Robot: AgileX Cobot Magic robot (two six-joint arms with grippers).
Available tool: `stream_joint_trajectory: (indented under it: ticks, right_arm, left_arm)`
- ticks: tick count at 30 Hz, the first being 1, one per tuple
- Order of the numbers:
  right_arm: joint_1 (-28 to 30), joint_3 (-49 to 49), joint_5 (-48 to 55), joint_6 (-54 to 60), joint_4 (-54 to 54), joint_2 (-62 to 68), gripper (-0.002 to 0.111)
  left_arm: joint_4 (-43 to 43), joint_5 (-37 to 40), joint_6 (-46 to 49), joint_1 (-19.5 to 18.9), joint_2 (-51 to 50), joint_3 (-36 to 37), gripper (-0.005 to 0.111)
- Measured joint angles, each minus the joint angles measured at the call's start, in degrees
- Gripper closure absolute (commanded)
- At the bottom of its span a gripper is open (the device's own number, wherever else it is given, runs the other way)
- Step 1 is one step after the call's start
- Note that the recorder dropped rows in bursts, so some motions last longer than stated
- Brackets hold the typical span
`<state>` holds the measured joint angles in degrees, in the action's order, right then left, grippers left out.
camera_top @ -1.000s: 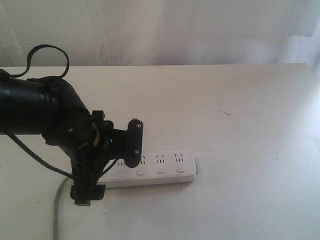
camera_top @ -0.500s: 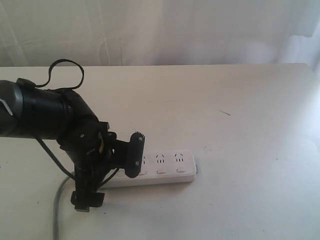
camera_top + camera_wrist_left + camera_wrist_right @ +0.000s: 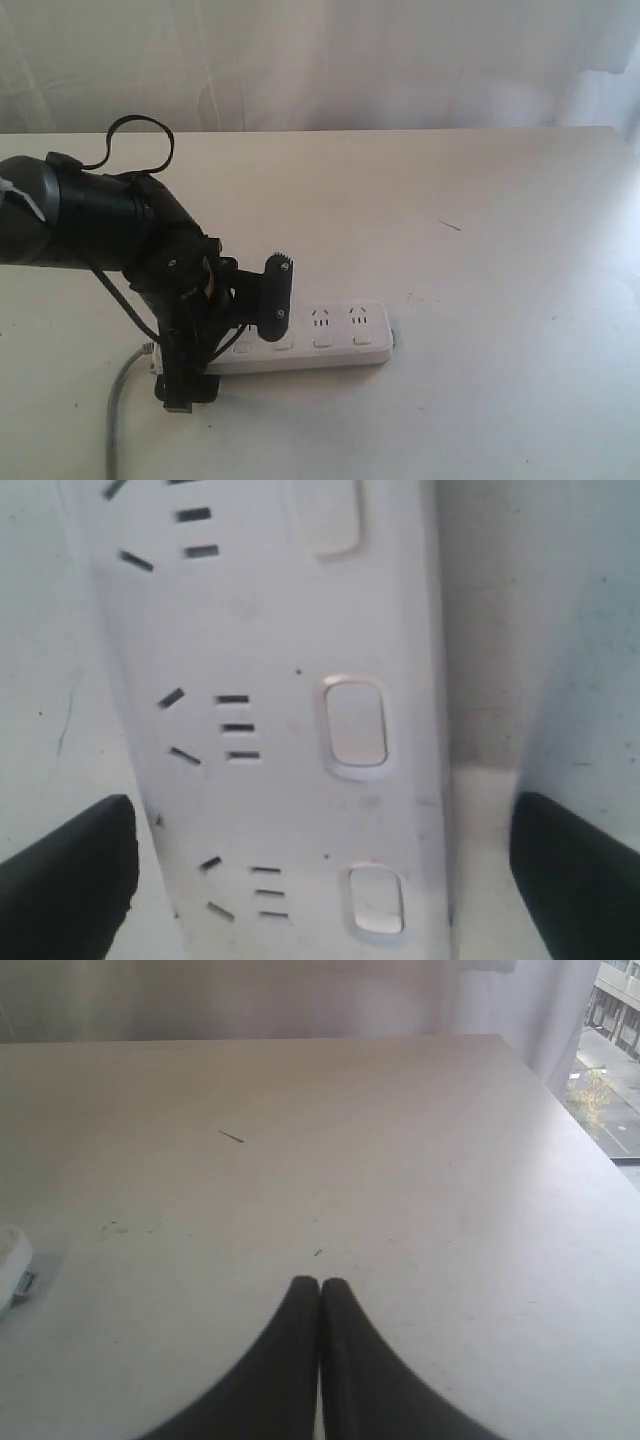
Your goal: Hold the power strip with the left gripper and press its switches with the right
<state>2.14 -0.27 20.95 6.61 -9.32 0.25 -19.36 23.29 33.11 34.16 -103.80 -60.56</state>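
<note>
Over the power strip (image 3: 340, 352), left gripper (image 3: 232, 338) nearer than before, jaws wide apart

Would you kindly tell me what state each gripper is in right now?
Left gripper: open, straddling the power strip, not gripping it.
Right gripper: shut, holding nothing.

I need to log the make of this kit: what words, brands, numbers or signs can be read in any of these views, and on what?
None can be read.
The power strip shows only socket slots and blank switches in the left wrist view.
In the exterior view it is too small to show any print.
The table bears only specks and a scratch.
</note>
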Motion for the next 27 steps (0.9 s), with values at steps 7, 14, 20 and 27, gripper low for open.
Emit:
stream_joint_trajectory:
  ticks: [7, 14, 20, 27]
  right_arm:
    - [0.0, 0.0, 0.0, 0.0, 0.0, 0.0, 0.108]
    - [0.0, 0.0, 0.0, 0.0, 0.0, 0.0, 0.108]
    - [0.0, 0.0, 0.0, 0.0, 0.0, 0.0, 0.108]
    - [0.0, 0.0, 0.0, 0.0, 0.0, 0.0, 0.108]
  left_arm:
    - [0.6, 0.2, -1.0, -1.2, -0.4, -0.5, 0.002]
    - [2.0, 2.0, -1.1, -1.8, -2.4, -1.4, 0.002]
    - [3.1, 2.5, -1.1, -1.8, -2.6, -1.7, 0.002]
    - [5.0, 1.5, -1.1, -2.1, -2.2, -0.3, 0.026]
